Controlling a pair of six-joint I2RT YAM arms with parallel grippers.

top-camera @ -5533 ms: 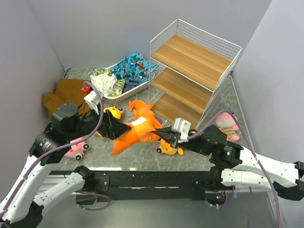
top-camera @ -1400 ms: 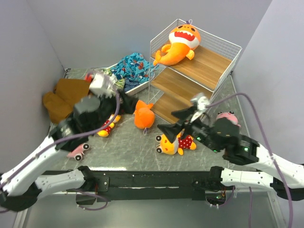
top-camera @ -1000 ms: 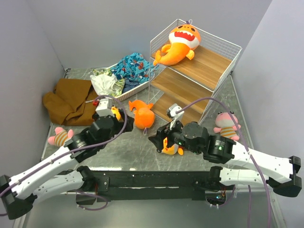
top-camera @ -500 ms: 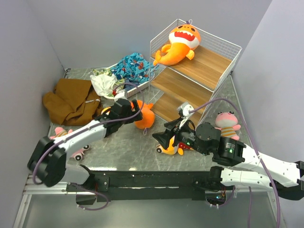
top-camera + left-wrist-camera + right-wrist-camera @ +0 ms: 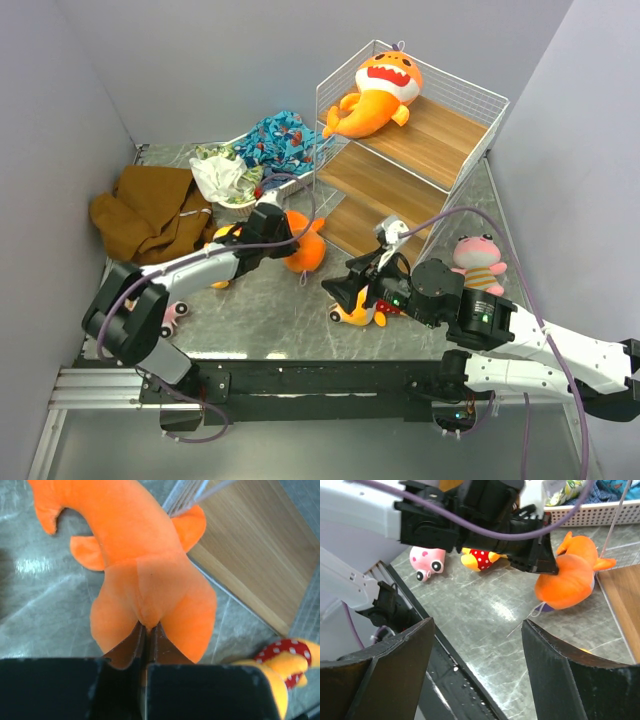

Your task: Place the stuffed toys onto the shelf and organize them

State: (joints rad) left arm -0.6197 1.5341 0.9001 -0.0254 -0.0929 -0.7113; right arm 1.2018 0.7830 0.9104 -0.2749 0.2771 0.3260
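Reaching farther right, my left gripper (image 5: 148, 629) now clamps the orange shark plush (image 5: 150, 577) just ahead; my right gripper (image 5: 477, 635) gapes open.

A grey, marble-veined counter (image 5: 270, 310) fills a narrow alcove closed in on three sides by plain, pale lavender-grey surfaces: a back wall (image 5: 200, 60), a left wall (image 5: 50, 150) and a right wall (image 5: 590, 150), all bare and unmarked. Soft, even light leaves a pale glare (image 5: 35, 565) on the polished stone in the left wrist view. A black rail (image 5: 330, 378) runs along the counter's near edge, with a ribbed silver frame (image 5: 75, 388) beside it at the lower left.
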